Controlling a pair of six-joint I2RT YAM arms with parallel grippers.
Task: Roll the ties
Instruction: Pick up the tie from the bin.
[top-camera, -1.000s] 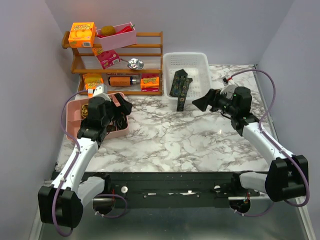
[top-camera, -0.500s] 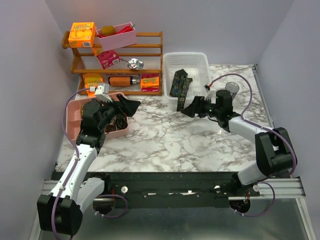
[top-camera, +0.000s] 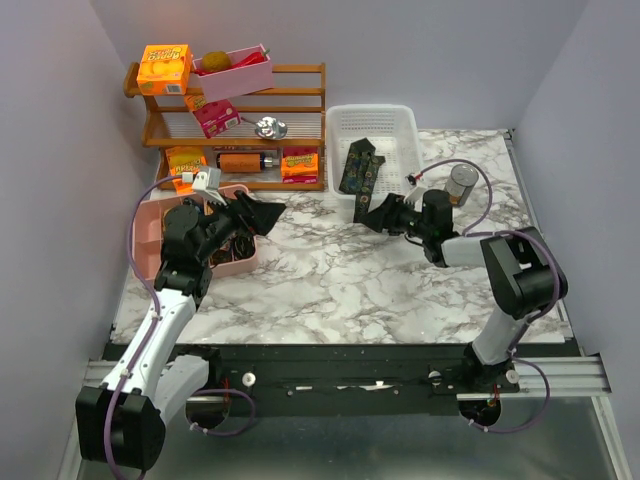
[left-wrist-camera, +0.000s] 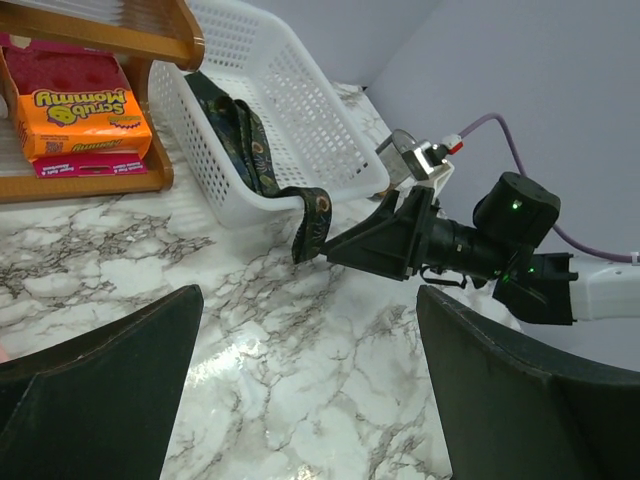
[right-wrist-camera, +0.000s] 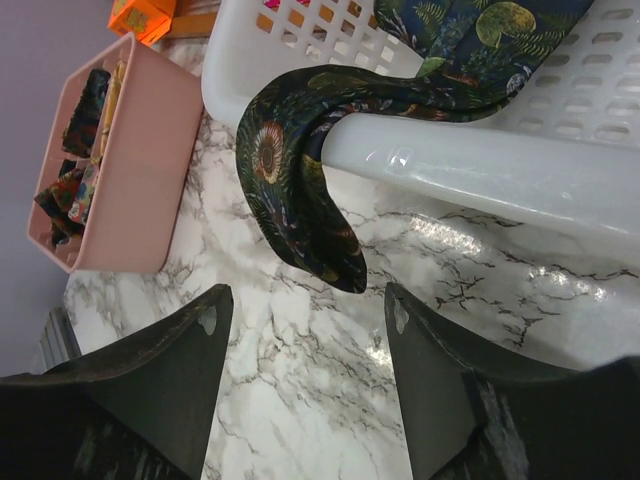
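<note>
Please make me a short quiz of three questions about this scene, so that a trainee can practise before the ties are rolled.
1. True or false: the tie lies wholly inside the white basket.
2. Which is nearer to the tie's hanging end? A, the left pincer; B, the right pincer.
3. Fill the gap: the right pincer's jaws stand ___.
Key: 1 false, one end hangs over the rim; 2 B; 3 open.

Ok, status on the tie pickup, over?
Left end effector open, empty. Right end effector open, empty, facing tie end hanging over basket rim. Nothing in the way.
</note>
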